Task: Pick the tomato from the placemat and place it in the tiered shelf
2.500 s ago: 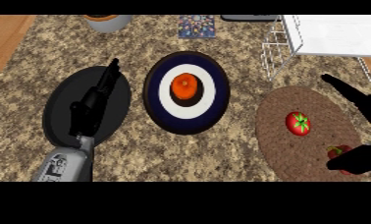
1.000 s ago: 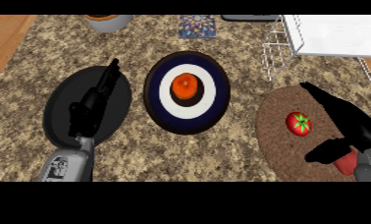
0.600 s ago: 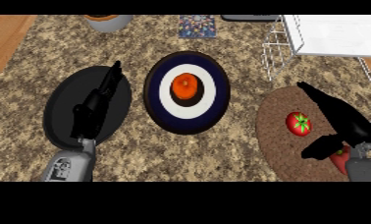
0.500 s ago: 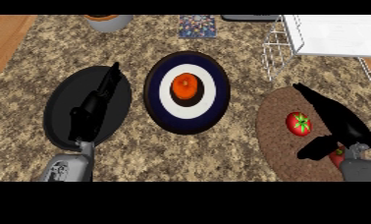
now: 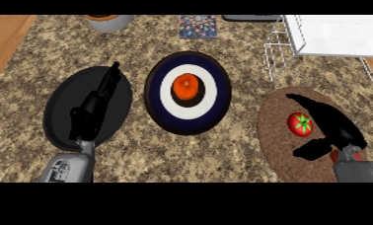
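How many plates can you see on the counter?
2: a black plate on the left under the left hand, and a blue-and-white ringed plate in the middle.

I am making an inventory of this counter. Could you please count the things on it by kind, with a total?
Tomato: 1
Orange fruit: 1
Plates: 2, the ringed plate and the black plate
Brown placemat: 1
White tiered shelf: 1
Grey bowl: 1
Patterned square item: 1
Dark item at the far edge: 1
Red fruit under the right hand: 1
Total: 10
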